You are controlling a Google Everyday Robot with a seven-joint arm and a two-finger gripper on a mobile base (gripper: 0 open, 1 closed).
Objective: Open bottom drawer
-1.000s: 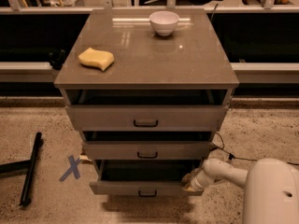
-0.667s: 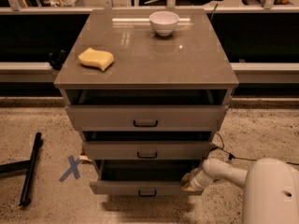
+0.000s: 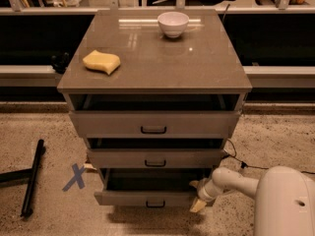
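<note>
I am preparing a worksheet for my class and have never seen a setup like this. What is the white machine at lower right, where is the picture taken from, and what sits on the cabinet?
There is one picture, looking down at a three-drawer cabinet from the front. Where the camera is mounted is not known. The white shape at lower right is a robot, with its arm reaching left. The grasping tool at the arm's end is at the right end of the bottom drawer, which stands partly open. On the cabinet's top are a white bowl at the back and a yellow sponge on the left. On the floor to the left lie a blue tape cross and a black bar.
</note>
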